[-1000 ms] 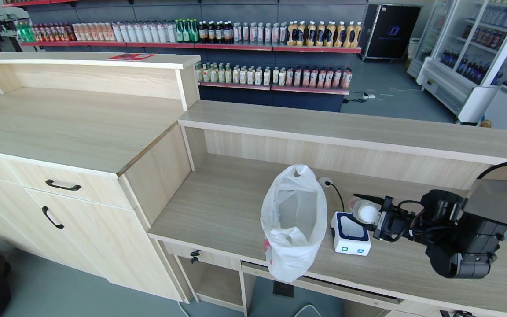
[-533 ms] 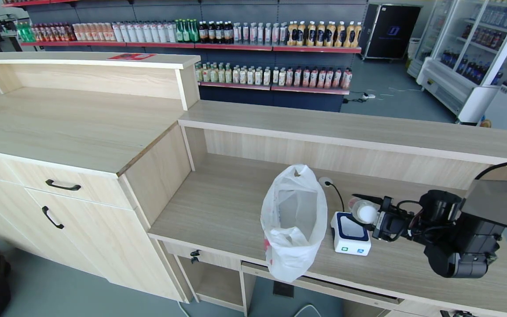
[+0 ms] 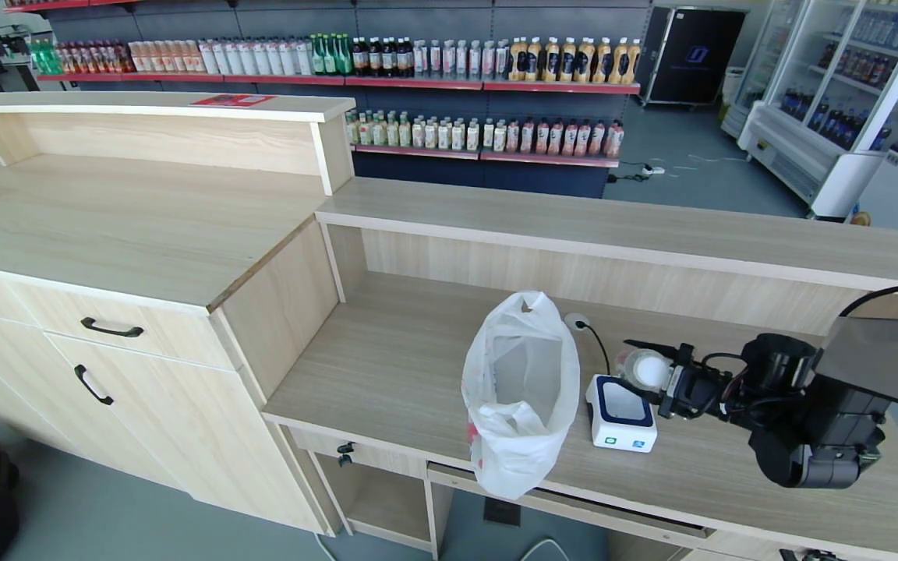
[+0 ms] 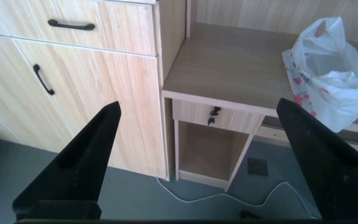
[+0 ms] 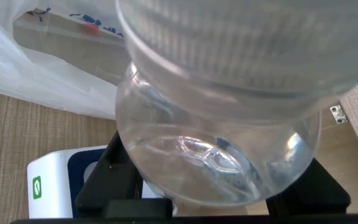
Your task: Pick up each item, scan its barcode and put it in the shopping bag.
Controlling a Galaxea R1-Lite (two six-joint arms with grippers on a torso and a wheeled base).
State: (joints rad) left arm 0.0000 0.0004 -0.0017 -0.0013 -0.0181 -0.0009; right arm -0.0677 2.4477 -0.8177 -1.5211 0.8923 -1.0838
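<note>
The fingers (image 4: pixel 82 165) of the left gripper (image 4: pixel 197 109) are spread wide and empty, out before the front of the table (image 3: pixel 387 366), on which the white shopping bag (image 3: pixel 521 389) stands open just left of the scanner (image 3: pixel 620 417), above whose far right corner the right gripper (image 3: pixel 654 374) clamps a clear bottle (image 3: pixel 642 366).

Wooden counter (image 3: pixel 145 226), stocked drink shelves (image 3: pixel 418 78), fridges (image 3: pixel 846 86)

Bottle (image 5: pixel 216 124) is glossy plastic, bag (image 3: pixel 523 389) thin plastic, counter (image 3: pixel 402 366) perhaps matt laminate.
</note>
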